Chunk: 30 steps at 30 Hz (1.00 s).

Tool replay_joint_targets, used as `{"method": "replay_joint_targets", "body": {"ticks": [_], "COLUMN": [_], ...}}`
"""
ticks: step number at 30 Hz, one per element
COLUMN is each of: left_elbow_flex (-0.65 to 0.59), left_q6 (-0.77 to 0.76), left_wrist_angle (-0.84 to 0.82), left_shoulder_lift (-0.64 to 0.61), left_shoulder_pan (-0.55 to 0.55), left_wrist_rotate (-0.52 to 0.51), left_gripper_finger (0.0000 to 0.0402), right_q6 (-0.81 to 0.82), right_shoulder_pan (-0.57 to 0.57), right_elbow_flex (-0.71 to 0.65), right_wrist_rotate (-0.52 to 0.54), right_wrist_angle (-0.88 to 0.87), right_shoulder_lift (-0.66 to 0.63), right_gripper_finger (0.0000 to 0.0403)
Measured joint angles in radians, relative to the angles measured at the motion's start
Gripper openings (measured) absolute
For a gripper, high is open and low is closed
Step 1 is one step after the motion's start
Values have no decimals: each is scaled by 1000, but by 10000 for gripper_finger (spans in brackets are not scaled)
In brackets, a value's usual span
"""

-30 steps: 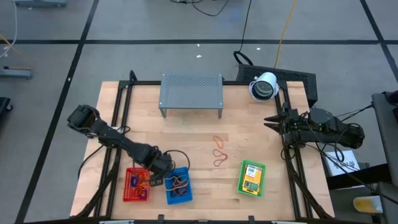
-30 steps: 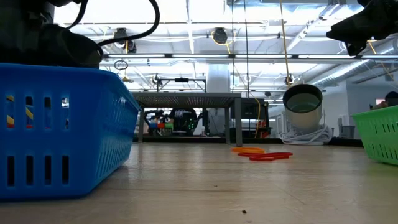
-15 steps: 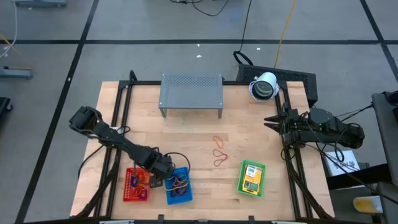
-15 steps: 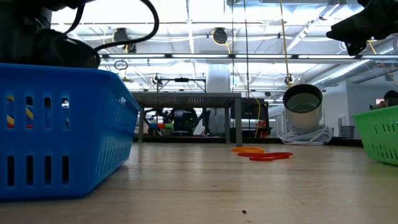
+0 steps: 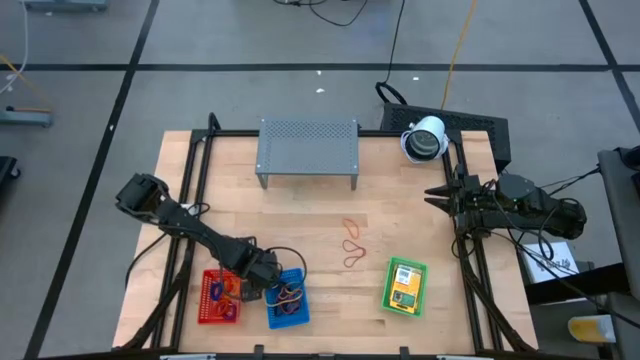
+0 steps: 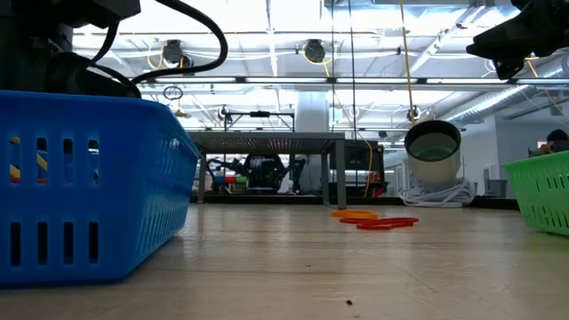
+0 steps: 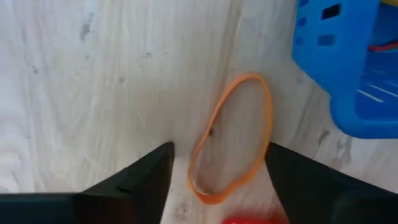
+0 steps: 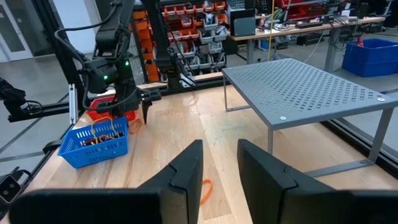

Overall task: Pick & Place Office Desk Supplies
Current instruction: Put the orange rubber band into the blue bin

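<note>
An orange rubber band (image 7: 231, 138) lies flat on the bare wood in the centre of the left wrist picture, framed between the two dark fingers (image 7: 146, 180) of the left tool (image 7: 214, 186) — those fingers stand well apart, touching nothing, the loop lying loose in the gap. Just to the band's upper right sits the corner of the blue mesh basket (image 7: 348, 74), and a sliver of red shows at the bottom edge.

From above, the left tool (image 5: 262, 285) hangs at the lower left of the desk (image 5: 300, 215), squeezed between the red basket (image 5: 218, 298) and the blue basket (image 5: 288, 300), both holding tangled bands. More loose red and orange rubber bands (image 5: 352, 243) rest mid-desk, well apart from the baskets. To the lower right the green basket (image 5: 405, 287) carries a yellow-orange packet (image 5: 403, 296).

At the top centre stands the grey perforated shelf (image 5: 307, 148), with a white cylinder (image 5: 424, 138) to its right. The right tool (image 5: 437, 197) waits at the desk's right edge — fingers slightly parted, nothing between them.
</note>
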Motion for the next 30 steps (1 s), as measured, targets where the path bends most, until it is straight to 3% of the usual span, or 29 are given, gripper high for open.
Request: {"method": "replay_joint_targets", "body": {"ticks": [4,10,12,30], "left_elbow_flex": [2,1,0,125], "left_q6": [-5,-51,-62,-17], "left_wrist_angle": [-3,9,8,-135], "left_shoulder_lift": [22,34,34,33], "left_shoulder_pan": [2,2,7,26], "left_wrist_rotate": [-15,-17,-19,-40], "left_gripper_finger": [199,43,13,1], "right_q6": [0,0,0,0], "right_shoulder_pan": [0,0,0,0], "right_elbow_flex": [0,0,0,0], "right_wrist_rotate": [0,0,0,0], "right_wrist_angle": [0,0,0,0], "right_shoulder_lift": [0,0,0,0], "right_gripper_finger": [89,89,89,89]}}
